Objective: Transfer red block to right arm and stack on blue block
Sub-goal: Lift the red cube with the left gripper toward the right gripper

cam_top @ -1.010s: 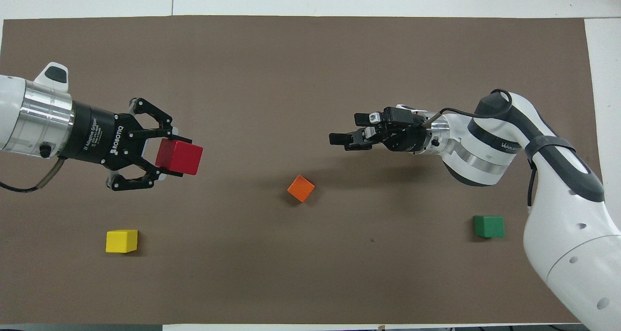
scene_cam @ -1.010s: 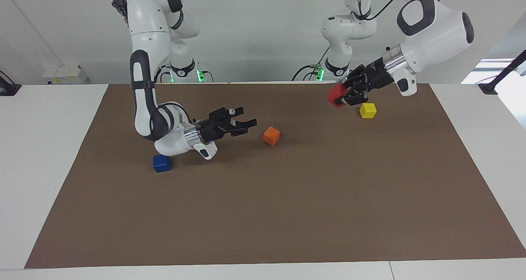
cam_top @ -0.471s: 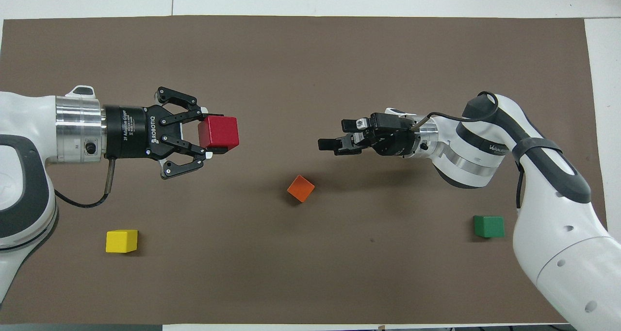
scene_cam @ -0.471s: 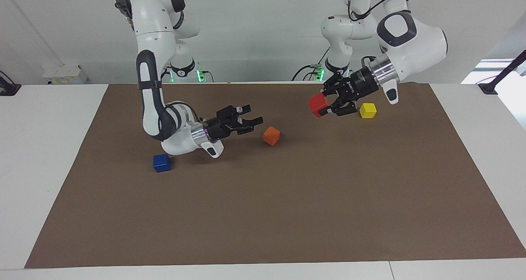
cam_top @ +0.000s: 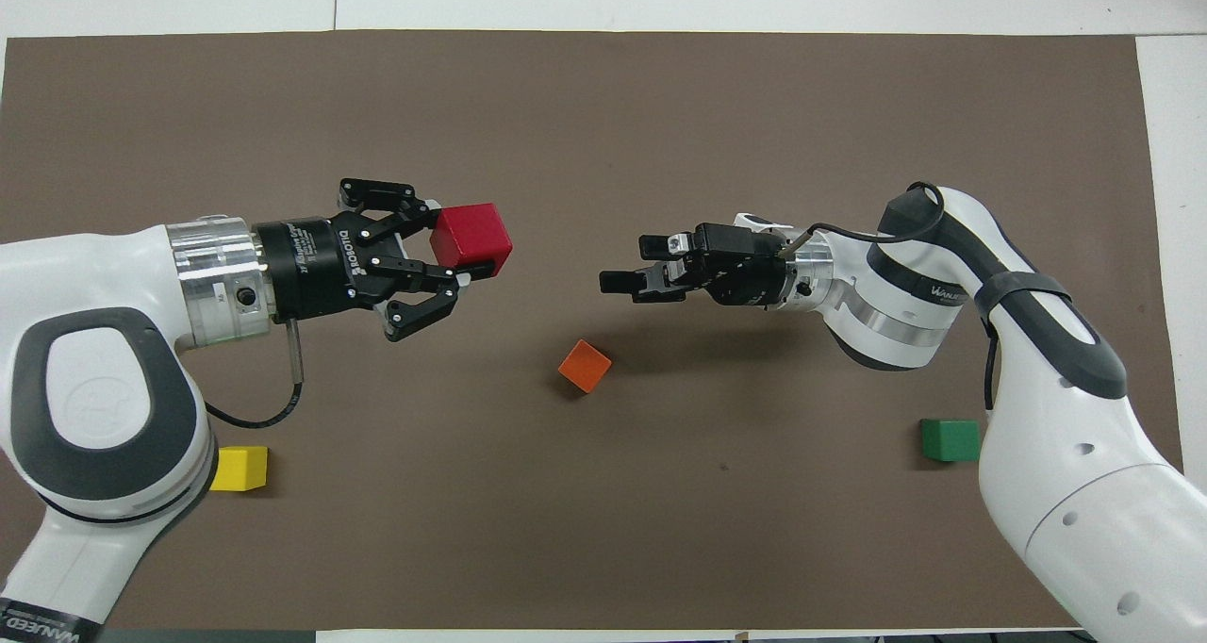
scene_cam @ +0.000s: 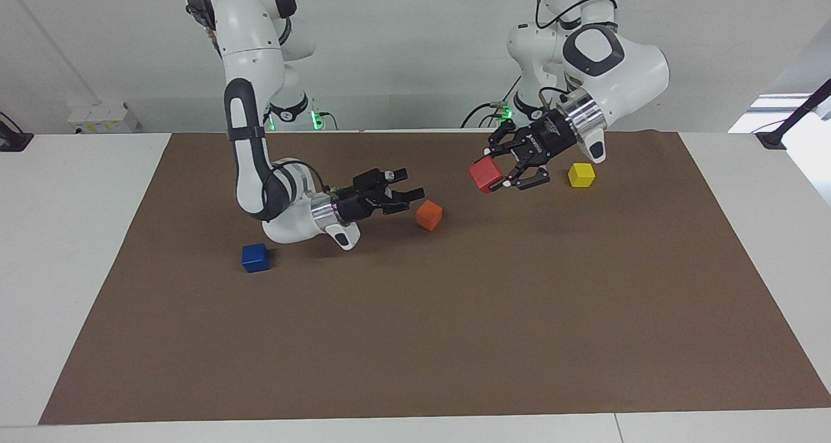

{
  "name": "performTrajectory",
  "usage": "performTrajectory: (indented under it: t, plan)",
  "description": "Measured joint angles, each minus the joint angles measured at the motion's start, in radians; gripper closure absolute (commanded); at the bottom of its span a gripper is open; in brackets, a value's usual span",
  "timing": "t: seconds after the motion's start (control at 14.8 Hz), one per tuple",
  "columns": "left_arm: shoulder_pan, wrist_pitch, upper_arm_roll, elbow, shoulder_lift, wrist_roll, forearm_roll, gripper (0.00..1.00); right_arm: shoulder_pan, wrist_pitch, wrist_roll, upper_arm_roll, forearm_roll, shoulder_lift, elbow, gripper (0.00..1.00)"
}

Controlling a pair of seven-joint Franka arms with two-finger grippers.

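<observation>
The left hand [scene_cam: 498, 178] is clamped on the red block [scene_cam: 485, 174], carrying it in the air over the brown mat. The right hand [scene_cam: 408, 197], fingers spread and empty, points toward it, with a gap between the 2. Pickup is done; handover and stacking on the blue block [scene_cam: 255, 257], which sits on the surface below the right arm's wrist, remain. No containers are in view.

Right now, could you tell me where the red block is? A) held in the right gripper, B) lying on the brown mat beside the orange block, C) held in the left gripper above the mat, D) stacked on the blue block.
C: the left gripper is shut on the red block, holding it in the air, while the right gripper is open with nothing in it.
</observation>
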Motion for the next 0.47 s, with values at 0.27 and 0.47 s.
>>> performTrajectory:
  t: [0.27, 0.47]
  plan:
    - [-0.088, 0.081, -0.002, -0.018, 0.000, -0.004, -0.049, 1.00, 0.016, 0.012, -0.008, -0.001, 0.010, 0.000, 0.000, 0.00]
    - [-0.115, 0.082, -0.002, -0.022, -0.004, 0.089, -0.054, 1.00, 0.014, 0.013, -0.008, -0.004, 0.010, 0.001, 0.000, 0.00]
